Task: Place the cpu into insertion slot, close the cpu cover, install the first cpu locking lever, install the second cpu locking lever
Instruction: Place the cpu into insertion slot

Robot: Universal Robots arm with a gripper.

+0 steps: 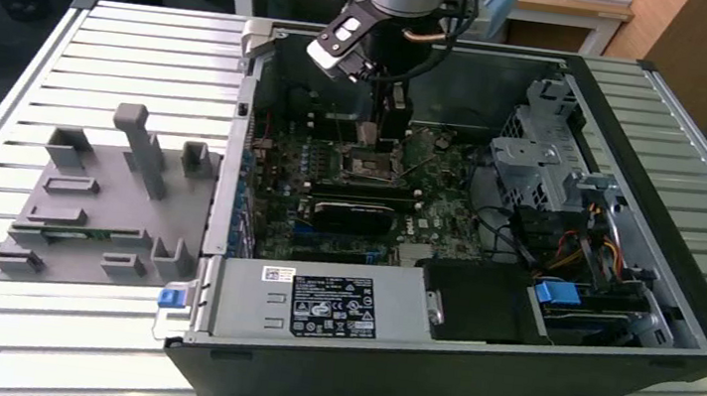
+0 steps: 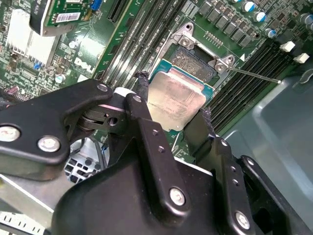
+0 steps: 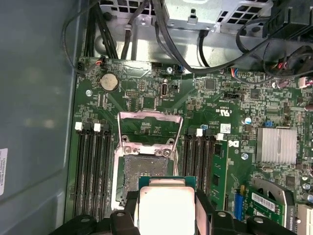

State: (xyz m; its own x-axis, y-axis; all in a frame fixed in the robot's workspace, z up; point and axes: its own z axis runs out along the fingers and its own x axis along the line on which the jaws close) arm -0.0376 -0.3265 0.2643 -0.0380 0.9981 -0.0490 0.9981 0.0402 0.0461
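The jaws pinch the cpu (image 2: 178, 95) by two opposite edges, just above the insertion slot (image 3: 142, 169) in the far half of the computer case (image 1: 467, 381). The cpu cover (image 3: 150, 128) stands open. Doing this well likely means squaring the corners to the slot and lowering it level, without force.

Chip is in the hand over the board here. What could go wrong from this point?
1. The black hand grips the small square silver-topped chip by two edges only, and the chip appears offset from the open square socket; lowered skewed, it might bend contacts.
2. The thin silvery metal frame cover is flipped open right beside the socket, so the hand could catch it.
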